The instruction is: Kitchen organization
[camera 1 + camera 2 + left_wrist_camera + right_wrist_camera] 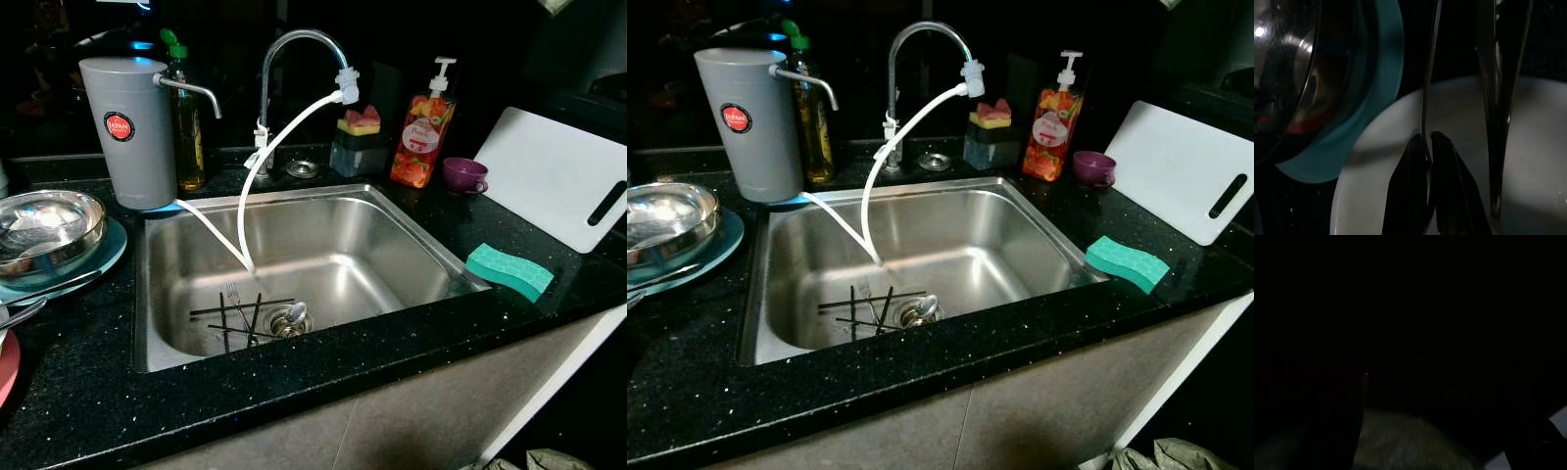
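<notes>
At the near left edge of the black speckled surface (323,377), the left tool (1428,147) has its two black fingers pinched nearly together on the thin metal handle of a piece of cutlery (1429,73) over a white plate (1542,147), beside a teal plate (1386,98). The right tool's view is almost black, so I cannot tell how its fingers stand. In the steel sink (392,245), a fork (235,297), a spoon (295,315) and dark chopsticks (240,309) lie around the drain. A green sponge (509,270) sits at the sink's right rim. On the left, a steel bowl (44,230) rests on the teal plate. Farther back stand a grey water filter (132,127) (red round label), the faucet (294,49) with its white hose (284,137), a soap pump bottle (423,132), a purple cup (463,174) and a white cutting board (554,176).
</notes>
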Tool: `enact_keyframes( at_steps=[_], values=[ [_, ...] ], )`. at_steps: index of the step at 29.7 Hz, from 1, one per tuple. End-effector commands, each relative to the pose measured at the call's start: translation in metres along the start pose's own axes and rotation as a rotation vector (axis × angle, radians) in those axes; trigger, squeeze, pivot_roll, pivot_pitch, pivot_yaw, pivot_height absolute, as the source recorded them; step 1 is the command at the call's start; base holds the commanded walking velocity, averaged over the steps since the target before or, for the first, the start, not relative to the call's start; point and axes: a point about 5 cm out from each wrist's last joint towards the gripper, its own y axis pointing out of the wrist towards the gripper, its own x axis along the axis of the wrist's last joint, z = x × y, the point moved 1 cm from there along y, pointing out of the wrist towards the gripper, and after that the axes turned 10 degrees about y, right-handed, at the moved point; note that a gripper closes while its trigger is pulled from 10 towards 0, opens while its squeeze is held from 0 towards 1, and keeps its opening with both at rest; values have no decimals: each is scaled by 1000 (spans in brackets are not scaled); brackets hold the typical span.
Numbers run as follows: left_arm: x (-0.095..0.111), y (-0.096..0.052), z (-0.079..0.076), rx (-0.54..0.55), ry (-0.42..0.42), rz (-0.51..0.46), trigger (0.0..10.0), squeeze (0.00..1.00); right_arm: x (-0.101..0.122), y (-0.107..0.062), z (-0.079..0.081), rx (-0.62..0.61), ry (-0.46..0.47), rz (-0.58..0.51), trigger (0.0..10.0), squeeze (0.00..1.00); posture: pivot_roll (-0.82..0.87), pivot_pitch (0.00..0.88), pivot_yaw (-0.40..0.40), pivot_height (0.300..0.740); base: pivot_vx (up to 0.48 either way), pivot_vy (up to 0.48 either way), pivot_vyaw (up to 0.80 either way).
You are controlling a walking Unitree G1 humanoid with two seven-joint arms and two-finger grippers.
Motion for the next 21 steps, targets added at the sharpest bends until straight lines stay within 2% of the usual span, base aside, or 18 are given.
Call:
enact_keyframes(
  at_steps=[1, 2, 3, 5, 6, 8, 11, 12, 13, 14, 15, 16, 17, 18, 20, 21],
  values=[
    [4, -5, 5, 6, 29, 10, 10000, 0, 37, 6, 3, -41, 24, -130, 10000, 0, 161, 98, -70, 740, 0, 0, 0],
    [5, -5, 6, 6, 31, 9, 10000, 0, 56, 5, 9, -32, 38, -202, 10000, 0, 160, 98, -68, 740, 0, 0, 0],
    [5, -5, 6, 6, 31, 9, 10000, 0, 56, 5, 9, -32, 38, -202, 10000, 0, 160, 98, -68, 740, 0, 0, 0],
    [6, -6, 8, 11, 36, 7, 10000, 0, 109, -6, 34, 50, 77, -409, 10000, 0, 164, 93, -60, 740, 0, 0, 0],
    [6, -6, 8, 11, 36, 7, 10000, 0, 109, -6, 34, 50, 77, -409, 10000, 0, 164, 93, -60, 740, 0, 0, 0],
    [7, -6, 10, 19, 42, 5, 10000, 0, 153, -24, 59, 151, 118, -578, 10000, 0, 167, 89, -60, 740, 0, 0, 0],
    [12, -5, 12, 29, 51, -13, 10000, 0, 191, -55, 91, 318, 206, -696, 10000, 0, 173, 83, -58, 740, 0, 0, 0],
    [14, -5, 12, 32, 53, -21, 10000, 0, 198, -63, 99, 367, 224, -712, 10000, 0, 173, 83, -58, 740, 0, 0, 0],
    [18, -4, 13, 39, 56, -41, 10000, 0, 204, -82, 116, 488, 241, -731, 10000, 0, 179, 78, -61, 740, 0, 0, 0],
    [20, -4, 13, 43, 57, -51, 10000, 0, 206, -91, 124, 550, 245, -737, 10000, 0, 179, 78, -61, 740, 0, 0, 0],
    [23, -4, 14, 48, 64, -62, 10000, 0, 205, -105, 137, 661, 266, -715, 10000, 0, 183, 76, -65, 740, 0, 0, 0],
    [23, -4, 14, 48, 64, -62, 10000, 0, 205, -105, 137, 661, 266, -715, 10000, 0, 183, 76, -65, 740, 0, 0, 0],
    [26, -5, 15, 55, 70, -70, 10000, 0, 204, -118, 147, 746, 274, -704, 10000, 0, 183, 76, -65, 740, 0, 0, 0],
    [31, -7, 17, 70, 84, -81, 10000, 0, 198, -138, 161, 887, 291, -655, 10000, 0, 183, 76, -65, 740, 0, 0, 0],
    [31, -7, 17, 70, 84, -81, 10000, 0, 198, -138, 161, 887, 291, -655, 10000, 0, 183, 76, -65, 740, 0, 0, 0],
    [32, -7, 18, 75, 88, -83, 10000, 0, 195, -143, 165, 927, 295, -635, 10000, 0, 183, 76, -65, 740, 0, 0, 0]
  ],
)
